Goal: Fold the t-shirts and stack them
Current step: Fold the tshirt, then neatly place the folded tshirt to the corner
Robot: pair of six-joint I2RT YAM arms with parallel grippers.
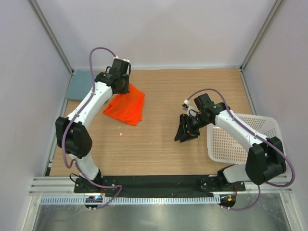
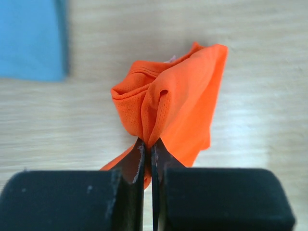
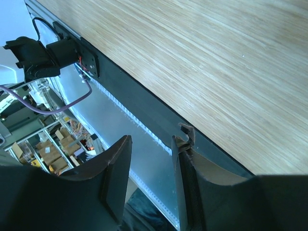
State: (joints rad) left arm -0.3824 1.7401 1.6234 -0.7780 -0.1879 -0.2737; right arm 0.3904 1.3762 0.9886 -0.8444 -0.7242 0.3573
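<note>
**Orange tee pinched by L arm; stack not yet made**

Top view of a wooden table w/ two robot arms based at 6 o'clock. The orange t-shirt hangs from the L gripper at about 10 o'clock from the table centre as a compact, roughly squared bundle, so it looks at least partly folded. The L gripper is at the bundle's far edge, jaws closed tight on a pinch of orange fabric, which bunches up in front of the wrist cam.

The grey-blue t-shirt lies flat farther out at 10 o'clock, at the far-left corner. It is apart from the orange one, not under it. Can't tell how neatly it is folded.

The R gripper hangs just right of centre, approx. 3 o'clock, fingers partly apart and nothing btwn them. A white perforated basket sits at 4 o'clock beside that arm.

Judgement: folding looks mostly done. The orange tee has yet to go onto the grey-blue one, so the stack is left to make.
</note>
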